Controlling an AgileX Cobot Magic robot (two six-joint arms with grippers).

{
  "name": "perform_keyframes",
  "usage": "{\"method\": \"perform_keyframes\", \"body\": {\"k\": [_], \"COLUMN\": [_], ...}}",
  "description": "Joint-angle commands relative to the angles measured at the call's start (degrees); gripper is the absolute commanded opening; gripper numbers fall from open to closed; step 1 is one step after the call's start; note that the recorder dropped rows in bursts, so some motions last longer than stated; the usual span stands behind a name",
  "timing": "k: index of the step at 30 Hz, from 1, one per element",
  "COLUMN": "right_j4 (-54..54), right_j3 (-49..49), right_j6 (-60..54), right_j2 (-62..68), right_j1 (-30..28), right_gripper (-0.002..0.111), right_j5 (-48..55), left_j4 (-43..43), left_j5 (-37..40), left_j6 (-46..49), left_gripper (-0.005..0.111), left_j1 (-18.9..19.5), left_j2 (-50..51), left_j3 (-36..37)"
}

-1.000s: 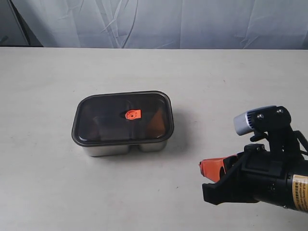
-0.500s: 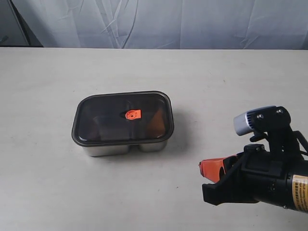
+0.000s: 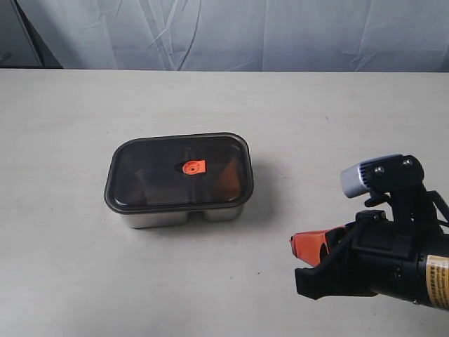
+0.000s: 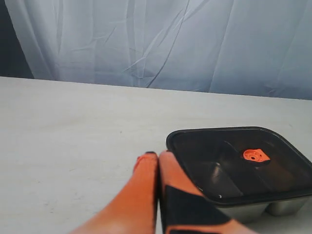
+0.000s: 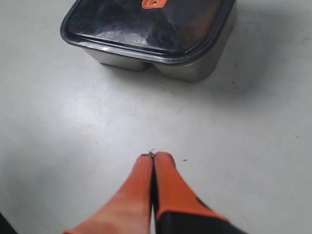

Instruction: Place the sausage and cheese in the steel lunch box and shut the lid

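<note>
The steel lunch box (image 3: pixel 163 218) stands left of the table's middle with the dark translucent lid (image 3: pixel 154 172) seated flat on it, its orange valve tab (image 3: pixel 193 166) at the centre. A dim orange-brown shape (image 3: pixel 228 180), perhaps the cheese, shows through the lid on the right side. I cannot make out the sausage under the dark lid. My right gripper (image 3: pixel 300 245) hovers shut and empty at the front right, well apart from the box (image 5: pixel 190 68). My left gripper (image 4: pixel 158 155) is shut and empty, its tips high over the table, well away from the box.
A pale cloth backdrop (image 3: pixel 231 31) hangs behind the table's far edge. The light tabletop (image 3: pixel 337 126) stretches bare around the box. The right arm's black body and wrist camera (image 3: pixel 393 239) fill the front right corner.
</note>
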Motion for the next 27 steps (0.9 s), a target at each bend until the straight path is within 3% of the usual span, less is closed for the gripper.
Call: {"method": "perform_keyframes", "body": {"k": [1, 9, 14, 17, 22, 27], "right_j4": [-0.12, 0.31, -0.04, -0.95, -0.52, 2.38], "right_j3": [0.27, 0.27, 0.37, 1.56, 6.89, 10.52], "right_j6": [-0.22, -0.22, -0.53, -0.41, -0.16, 6.69], "right_j2": [-0.43, -2.05, -12.39, -20.83, -36.91, -51.91], "right_j1": [0.15, 0.15, -0.53, -5.24, -19.41, -28.85], "right_gripper": [-0.001, -0.001, -0.001, -0.001, -0.001, -0.001], "right_j5": [0.29, 0.32, -0.83, -3.82, -14.10, -15.64], "left_j4": [1.58, 1.58, 1.58, 1.58, 1.58, 1.58], "left_j5": [-0.91, -0.91, -0.91, -0.91, -0.91, -0.91], "left_j6": [-0.12, -0.12, -0.12, -0.12, -0.12, -0.12], "left_gripper": [0.000, 0.000, 0.000, 0.000, 0.000, 0.000], "left_j1": [0.14, 0.14, 0.14, 0.14, 0.14, 0.14], "left_j2": [-0.22, -0.22, -0.22, -0.22, -0.22, -0.22], "left_j3": [0.24, 0.24, 0.24, 0.24, 0.24, 0.24]}}
